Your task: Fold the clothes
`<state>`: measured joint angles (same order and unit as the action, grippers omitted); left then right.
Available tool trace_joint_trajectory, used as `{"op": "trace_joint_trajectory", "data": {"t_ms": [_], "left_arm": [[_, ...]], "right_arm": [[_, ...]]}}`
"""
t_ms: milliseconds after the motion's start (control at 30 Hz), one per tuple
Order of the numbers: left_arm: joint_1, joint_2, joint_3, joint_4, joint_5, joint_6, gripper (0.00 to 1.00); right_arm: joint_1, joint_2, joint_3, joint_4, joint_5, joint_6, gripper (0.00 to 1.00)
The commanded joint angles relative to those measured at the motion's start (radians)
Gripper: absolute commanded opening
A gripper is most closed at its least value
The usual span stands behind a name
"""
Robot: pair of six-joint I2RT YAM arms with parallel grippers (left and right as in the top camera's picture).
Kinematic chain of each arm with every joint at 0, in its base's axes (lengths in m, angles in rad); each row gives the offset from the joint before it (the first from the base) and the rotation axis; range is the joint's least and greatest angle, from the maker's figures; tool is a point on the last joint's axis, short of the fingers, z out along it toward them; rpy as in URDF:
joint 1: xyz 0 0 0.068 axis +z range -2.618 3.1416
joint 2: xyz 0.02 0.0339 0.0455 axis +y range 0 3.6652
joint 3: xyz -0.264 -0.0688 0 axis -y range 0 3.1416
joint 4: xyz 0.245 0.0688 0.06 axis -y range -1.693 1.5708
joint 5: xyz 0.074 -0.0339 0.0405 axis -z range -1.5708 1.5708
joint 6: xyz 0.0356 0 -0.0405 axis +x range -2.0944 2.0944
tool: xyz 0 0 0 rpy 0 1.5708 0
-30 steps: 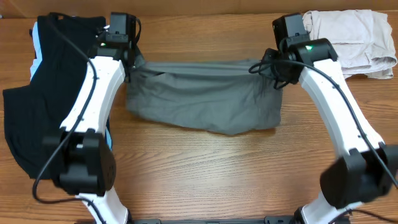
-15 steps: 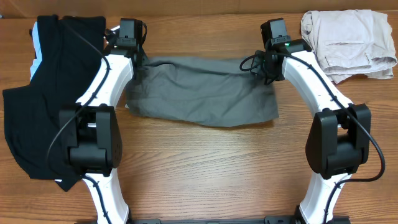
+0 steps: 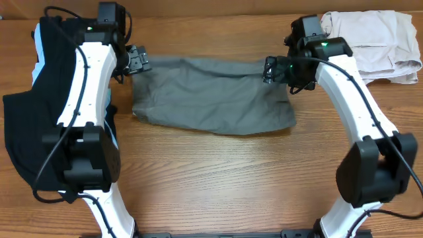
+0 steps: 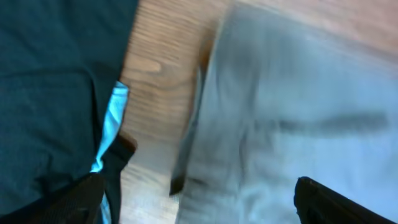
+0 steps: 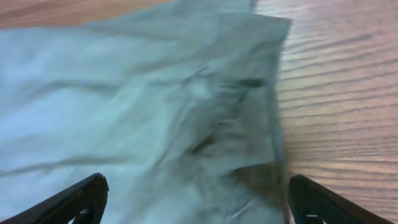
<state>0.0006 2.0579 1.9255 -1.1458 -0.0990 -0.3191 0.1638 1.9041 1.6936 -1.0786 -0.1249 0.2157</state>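
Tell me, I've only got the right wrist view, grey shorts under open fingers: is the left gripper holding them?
Observer: No. The left gripper is at the far left corner of the grey shorts, open wide with nothing held.
Operator: Anything else lying out there that I could hit?
Observer: A folded white cloth lies at the far right of the table, apart from the grey shorts.
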Motion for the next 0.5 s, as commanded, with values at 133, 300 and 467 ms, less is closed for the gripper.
{"op": "trace_joint_trajectory", "data": {"t_ms": [133,300,467], "left_arm": [[0.045,0.009,-0.118,0.014,0.09,0.142,1.0],[0.072,0.029,-0.212,0.097,0.12,0.172,1.0],[0.073,0.065,-0.291,0.207,0.181,0.231,1.0]], "right_arm": [[-0.002,-0.023,0.021,-0.05,-0.072,-0.087,0.96],[-0.001,-0.023,0.021,-0.05,-0.072,-0.086,0.96],[-0.001,-0.023,0.021,-0.05,-0.072,-0.086,0.96]]}}
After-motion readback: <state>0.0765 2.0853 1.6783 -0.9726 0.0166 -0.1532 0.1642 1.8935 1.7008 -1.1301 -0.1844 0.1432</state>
